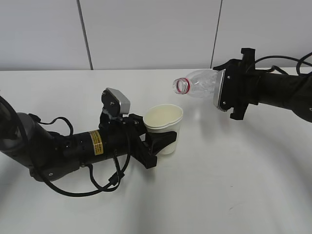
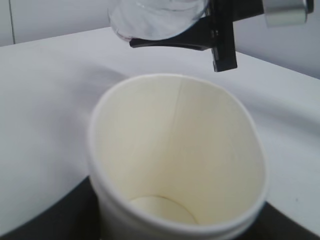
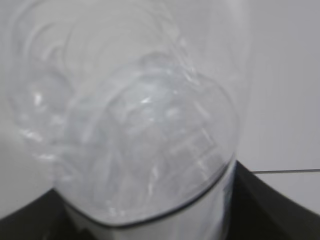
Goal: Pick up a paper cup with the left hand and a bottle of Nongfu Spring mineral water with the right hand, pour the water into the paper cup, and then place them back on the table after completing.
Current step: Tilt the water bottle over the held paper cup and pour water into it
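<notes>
My left gripper (image 1: 158, 141) is shut on the white paper cup (image 1: 164, 127), which stands upright at the table's middle. The cup fills the left wrist view (image 2: 177, 160); its cream inside looks dry. My right gripper (image 1: 229, 95) is shut on the clear bottle (image 1: 197, 84) and holds it in the air, tipped nearly level, its open red-ringed mouth pointing left, above and just right of the cup. The bottle fills the right wrist view (image 3: 135, 130). I cannot make out water inside it. The bottle and right gripper also show at the top of the left wrist view (image 2: 155, 17).
The white table (image 1: 219, 185) stretches around both arms, with a white panelled wall behind. The left arm's cables (image 1: 105, 183) loop on the table at the front left.
</notes>
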Available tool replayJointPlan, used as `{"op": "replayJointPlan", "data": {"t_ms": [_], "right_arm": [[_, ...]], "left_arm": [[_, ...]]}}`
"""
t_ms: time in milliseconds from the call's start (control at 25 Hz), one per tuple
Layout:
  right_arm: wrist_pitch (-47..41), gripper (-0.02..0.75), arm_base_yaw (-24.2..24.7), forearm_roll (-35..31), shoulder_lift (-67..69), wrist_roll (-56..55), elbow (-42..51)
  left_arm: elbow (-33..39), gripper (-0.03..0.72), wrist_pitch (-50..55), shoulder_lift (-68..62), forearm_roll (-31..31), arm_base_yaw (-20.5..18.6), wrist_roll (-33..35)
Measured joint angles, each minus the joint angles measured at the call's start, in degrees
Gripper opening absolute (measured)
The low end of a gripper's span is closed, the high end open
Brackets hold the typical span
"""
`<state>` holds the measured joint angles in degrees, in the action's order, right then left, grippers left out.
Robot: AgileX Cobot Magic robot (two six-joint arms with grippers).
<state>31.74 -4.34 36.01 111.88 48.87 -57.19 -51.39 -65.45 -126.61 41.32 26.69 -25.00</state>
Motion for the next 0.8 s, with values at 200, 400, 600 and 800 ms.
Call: {"op": "replayJointPlan", "data": {"t_ms": [200, 400, 600, 800], "right_arm": [[0.00, 0.455, 0.00, -0.08, 0.00, 1.98, 0.00], [0.00, 0.454, 0.00, -0.08, 0.00, 3.83, 0.00], [-0.38, 0.454, -0.23, -0.23, 0.00, 4.86, -0.51], [-0.63, 0.454, -2.19, -3.26, 0.00, 8.57, -1.03]], "left_arm": [[0.00, 0.393, 0.00, 0.00, 0.00, 0.00, 0.00], [0.00, 0.393, 0.00, 0.00, 0.00, 0.00, 0.00], [0.00, 0.393, 0.00, 0.00, 0.00, 0.00, 0.00], [0.00, 0.393, 0.00, 0.00, 0.18, 0.00, 0.00]]}}
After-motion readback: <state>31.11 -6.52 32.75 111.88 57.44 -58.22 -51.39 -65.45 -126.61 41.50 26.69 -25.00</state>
